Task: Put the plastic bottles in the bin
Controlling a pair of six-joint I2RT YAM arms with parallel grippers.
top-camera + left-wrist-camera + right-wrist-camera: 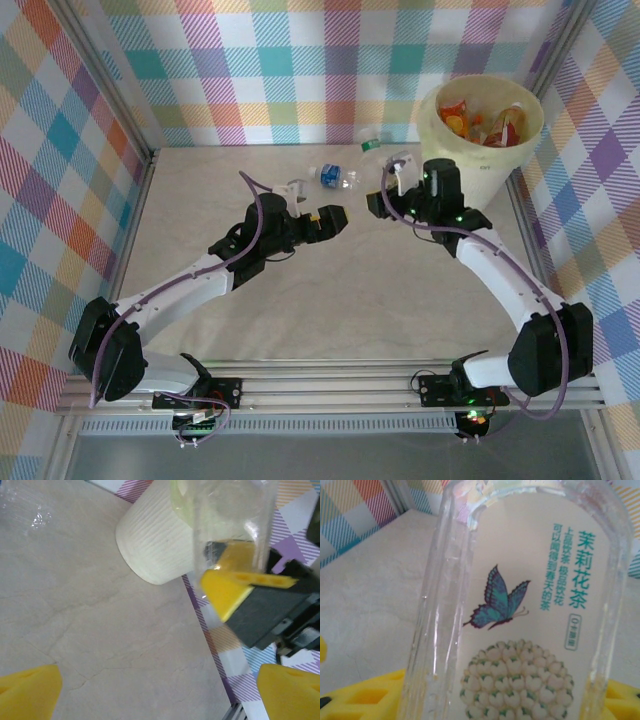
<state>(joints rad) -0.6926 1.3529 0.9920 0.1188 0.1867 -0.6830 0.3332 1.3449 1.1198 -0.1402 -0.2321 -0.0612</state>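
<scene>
My right gripper [393,178] is shut on a clear plastic bottle [380,155] with a green cap, lifted just left of the bin [495,168]. The right wrist view shows its white label with a butterfly [520,605] between my yellow fingers [365,697]. The cream bin holds several orange and red bottles [470,120]. A second clear bottle with a blue label [333,177] lies on the table. My left gripper [325,220] hangs open just below it with nothing between its pads [30,692]. In the left wrist view the held bottle [230,520] sits in front of the bin [155,540].
Checked cloth walls and metal frame posts [105,95] close in the beige table [300,300] on three sides. The bin stands in the far right corner against the wall. A metal rail [330,385] with both arm bases runs along the near edge.
</scene>
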